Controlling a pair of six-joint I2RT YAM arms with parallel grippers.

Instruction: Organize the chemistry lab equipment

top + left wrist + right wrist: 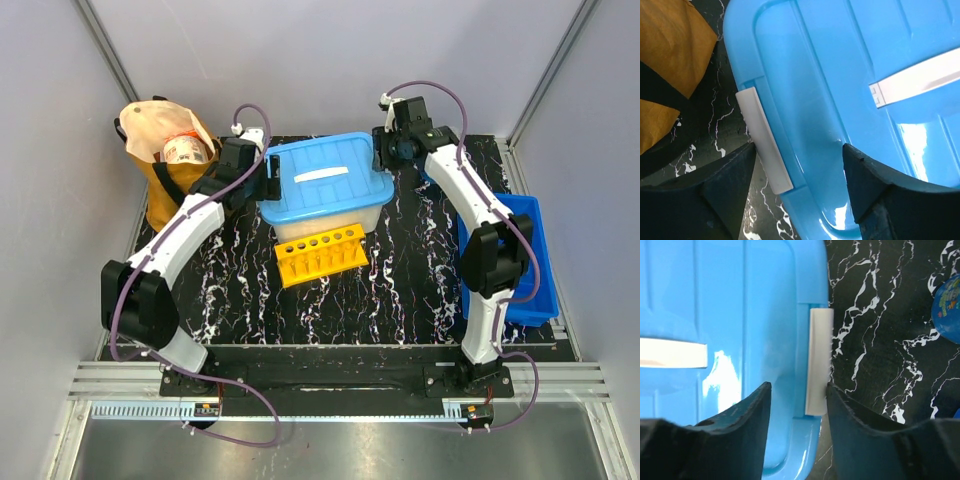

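Lying left-to-right, the yellow test-tube rack point(321, 254) fronts the lidded box point(340, 195).

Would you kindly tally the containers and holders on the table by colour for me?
Blue: 2 (lidded box, open bin)
Yellow: 1 (tube rack)
Brown: 1 (bag)
Total: 4

A black mat with white marbling point(400, 290) covers the table between pale grey walls point(300, 60). At the far left stands an open brown cloth bag point(160, 190) with a white and orange tub point(188, 150) inside. Just right of the bag, at the far middle, sits a clear box with a blue lid point(340, 195) and a white clip at each end. A blue bin point(545, 270) rests along the right edge.
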